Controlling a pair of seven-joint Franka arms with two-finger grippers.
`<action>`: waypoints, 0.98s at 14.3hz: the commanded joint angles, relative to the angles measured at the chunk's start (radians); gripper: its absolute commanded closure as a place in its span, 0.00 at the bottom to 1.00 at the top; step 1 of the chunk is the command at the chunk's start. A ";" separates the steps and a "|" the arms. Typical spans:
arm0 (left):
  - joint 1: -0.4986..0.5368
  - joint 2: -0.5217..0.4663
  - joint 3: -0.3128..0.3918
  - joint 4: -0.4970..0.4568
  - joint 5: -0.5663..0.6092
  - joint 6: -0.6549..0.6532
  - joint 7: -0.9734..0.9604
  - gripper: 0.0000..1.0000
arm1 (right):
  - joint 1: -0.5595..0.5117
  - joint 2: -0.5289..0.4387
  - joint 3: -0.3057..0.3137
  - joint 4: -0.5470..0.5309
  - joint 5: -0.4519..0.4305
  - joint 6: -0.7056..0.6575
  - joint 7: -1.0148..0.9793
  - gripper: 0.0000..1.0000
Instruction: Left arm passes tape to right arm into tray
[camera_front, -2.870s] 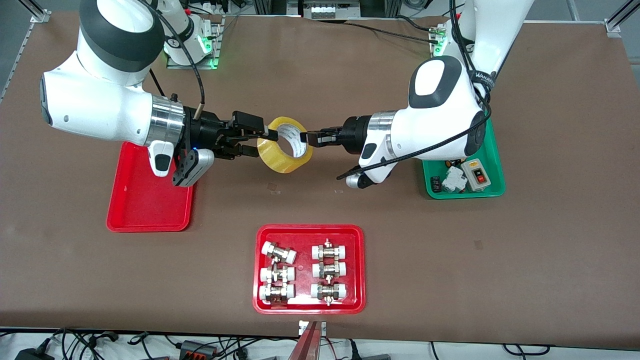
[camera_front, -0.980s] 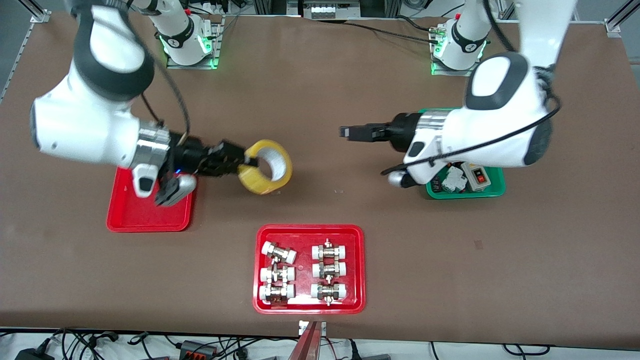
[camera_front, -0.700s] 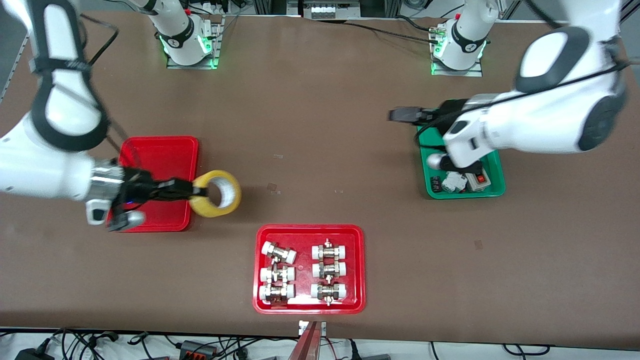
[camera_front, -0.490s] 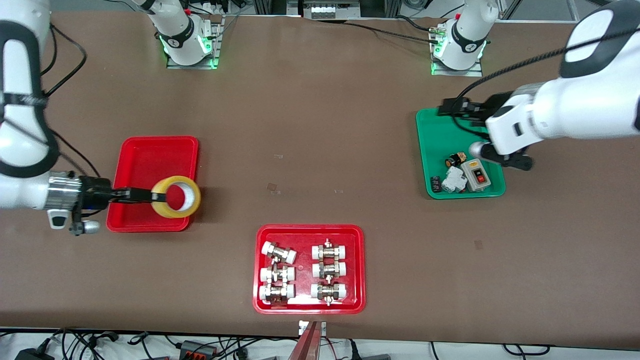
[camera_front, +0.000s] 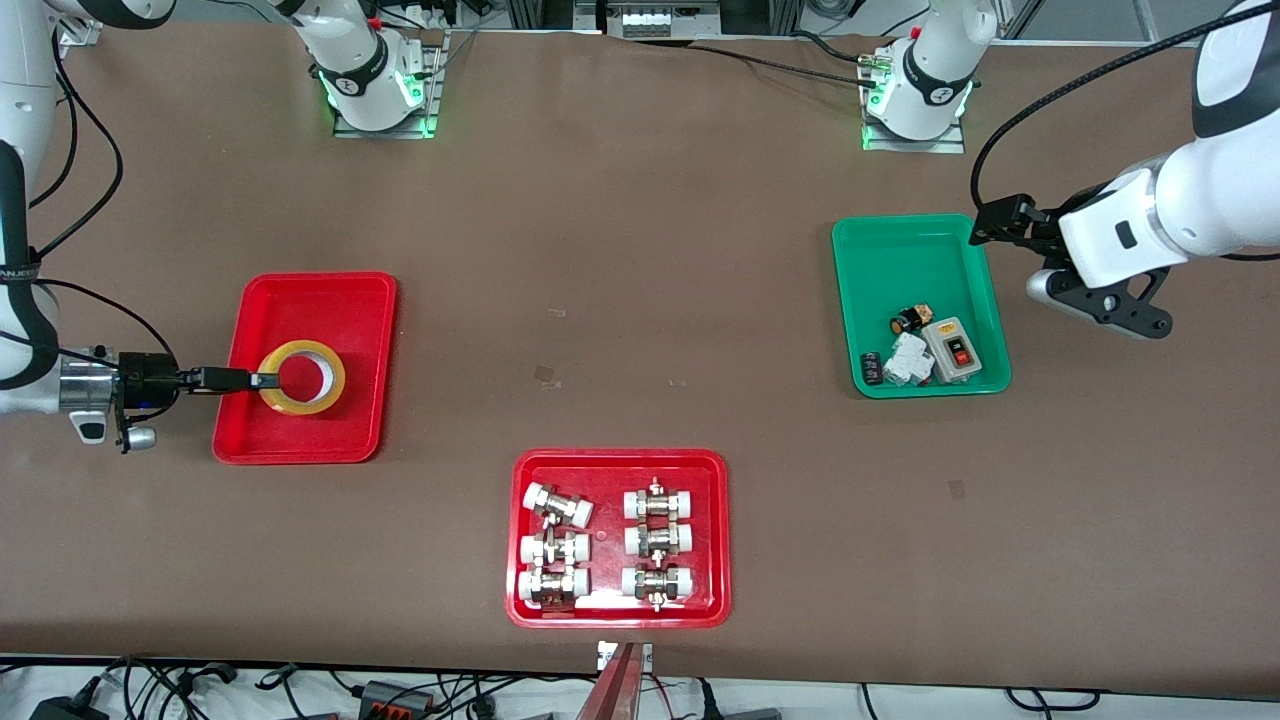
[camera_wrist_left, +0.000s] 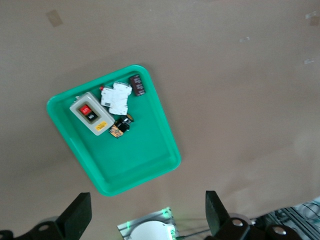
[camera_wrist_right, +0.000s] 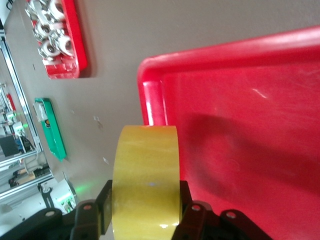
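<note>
Now the brown table (camera_front: 640, 250) is seen with 3 trays on it, and the narrow red tray (camera_front: 300, 300) is taken as the landmark; it lies toward the right arm's end of the table. The right arm (camera_front: 30, 385) is reached over that tray's edge, and its right gripper (camera_front: 262, 381) is clamped on the tape (camera_front: 302, 377), one finger on each flat side of the ring, as the right wrist view confirms with black fingers (camera_wrist_right: 191, 212) pressed against the roll's sides. The tape is held over the tray's floor, in the half nearer to the front camera; whether it touches the floor cannot be told. The roll is shown as a yellowish translucent ring with a white inner core, its hole facing up in the front view, and in the right wrist view as a smooth, glossy yellow band (camera_wrist_right: 146, 182) seen edge-on.

Well apart from the narrow red tray, toward the left arm's end of the table, a green tray (camera_front: 915, 250) is found, holding a grey switch box (camera_front: 955, 348) and small parts. The left gripper (camera_front: 985, 225) is held over that tray's edge with its fingers (camera_wrist_left: 76, 217) spread wide and nothing between them. Nearer to the front camera than the narrow red tray, a wider red tray (camera_front: 618, 465) is filled with 6 white-capped metal fittings (camera_front: 556, 511).
</note>
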 joint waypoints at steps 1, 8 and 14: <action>-0.015 -0.208 -0.007 -0.251 0.039 0.130 0.034 0.00 | -0.027 0.006 0.021 -0.030 -0.012 -0.021 -0.050 0.67; -0.046 -0.250 0.090 -0.223 0.127 0.195 0.091 0.00 | -0.041 0.048 0.021 -0.036 -0.004 -0.036 -0.083 0.20; -0.020 -0.244 0.102 -0.207 0.112 0.163 0.135 0.00 | -0.048 0.048 0.020 -0.073 -0.067 -0.023 -0.090 0.00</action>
